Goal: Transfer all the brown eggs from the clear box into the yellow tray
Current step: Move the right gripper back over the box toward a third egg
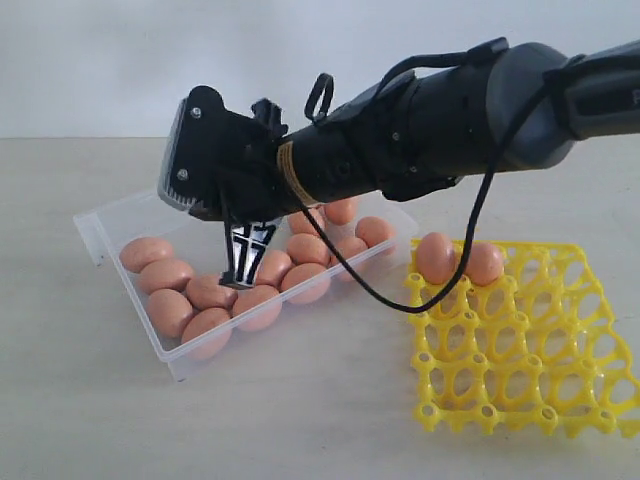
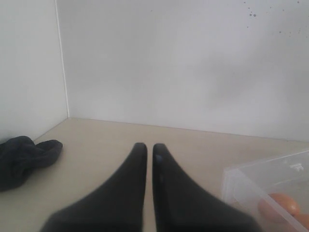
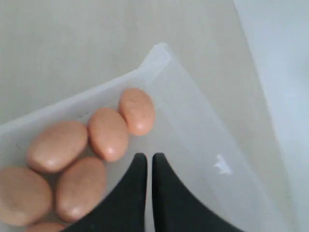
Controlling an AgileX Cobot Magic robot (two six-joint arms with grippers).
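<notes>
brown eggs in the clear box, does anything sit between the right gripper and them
Nothing visible does. The right gripper hangs shut over the brown eggs in the clear box, which has no lid on it. Toward the yellow tray, only the box's low wall stands in the way.

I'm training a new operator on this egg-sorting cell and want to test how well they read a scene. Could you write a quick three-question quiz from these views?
1. How many brown eggs sit in the yellow tray right now?
2. The right gripper hangs over which of these? A) the clear box B) the yellow tray C) neither
3. True or false: the right gripper's jaws stand wide open, ready to take an egg.

Key: 1. Two, side by side in the cups along one edge. 2. A. 3. False, the jaws are shut with nothing between them.
</notes>
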